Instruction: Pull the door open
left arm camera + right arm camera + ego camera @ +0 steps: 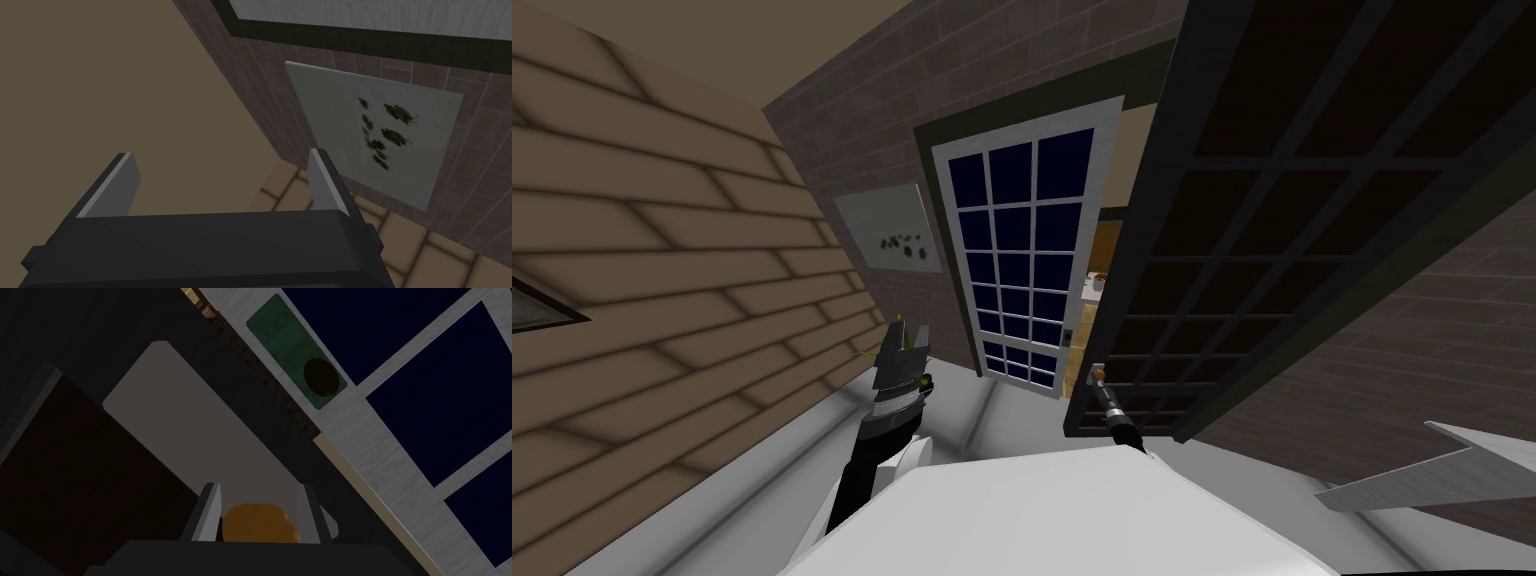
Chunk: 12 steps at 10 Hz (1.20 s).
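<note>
The right end effector (257, 488) is clenched on the round orange knob (260, 522) of the dark, lattice-paned door (1272, 230). The knob sits at 1 o'clock from me, straight ahead of the fingers. The door leaf runs off toward 2 o'clock, so the pull probably arcs back toward 6. The left end effector (222, 157) hangs released at 11 o'clock.

Arms are reading dark, grey trim.
I'm seeing the left forearm (884, 425) showing black with a silver ribbed band, the right forearm (1122, 425) showing slim, black, silver-ringed. Left gripper (222, 160) and right gripper (257, 488) are each carrying two pale grey blade fingers (120, 182) on a dark box.
</note>
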Available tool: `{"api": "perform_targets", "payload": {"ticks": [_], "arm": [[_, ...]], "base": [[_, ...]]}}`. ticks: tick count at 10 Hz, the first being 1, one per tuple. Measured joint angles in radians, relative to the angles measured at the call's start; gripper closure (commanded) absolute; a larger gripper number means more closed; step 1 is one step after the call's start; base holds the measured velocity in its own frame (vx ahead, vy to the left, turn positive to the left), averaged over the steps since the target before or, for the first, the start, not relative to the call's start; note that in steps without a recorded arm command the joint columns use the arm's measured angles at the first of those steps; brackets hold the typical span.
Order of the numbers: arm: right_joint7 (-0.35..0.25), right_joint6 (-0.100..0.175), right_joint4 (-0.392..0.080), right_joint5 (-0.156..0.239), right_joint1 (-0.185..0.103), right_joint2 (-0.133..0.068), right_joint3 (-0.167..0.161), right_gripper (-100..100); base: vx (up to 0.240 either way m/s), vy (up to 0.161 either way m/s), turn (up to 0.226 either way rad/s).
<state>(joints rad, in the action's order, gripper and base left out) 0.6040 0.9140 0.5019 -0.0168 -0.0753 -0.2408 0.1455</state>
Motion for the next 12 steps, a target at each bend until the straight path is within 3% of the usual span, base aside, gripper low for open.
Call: {"api": "perform_targets", "payload": {"ticks": [1,3,4,5,6,7,10,11,12], "arm": [[-0.028,-0.011,0.023,0.007,0.012,0.001,-0.005,100],[-0.074,-0.001,-0.008,0.017,-0.007,0.0,-0.009,100],[-0.095,-0.001,-0.002,0.019,-0.002,-0.001,-0.012,100],[-0.123,0.016,-0.041,0.025,-0.021,-0.007,-0.015,100],[-0.141,0.017,-0.034,0.029,-0.016,-0.005,-0.016,100],[-0.145,0.028,-0.058,0.03,-0.028,-0.003,-0.016,100],[-0.144,0.025,-0.04,0.03,-0.016,0.0,-0.016,100],[-0.148,0.002,0.002,0.029,0.004,-0.001,-0.018,100],[-0.168,-0.005,0.001,0.034,0.0,-0.003,-0.021,100]], "base": [[-0.043,-0.019,0.028],[-0.033,-0.011,0.038],[-0.031,-0.004,0.048],[-0.022,-0.013,0.021],[-0.002,-0.008,-0.007],[0.0,0.0,0.0],[-0.002,0.004,0.002],[-0.02,-0.005,0.041],[-0.044,-0.019,0.076]]}}
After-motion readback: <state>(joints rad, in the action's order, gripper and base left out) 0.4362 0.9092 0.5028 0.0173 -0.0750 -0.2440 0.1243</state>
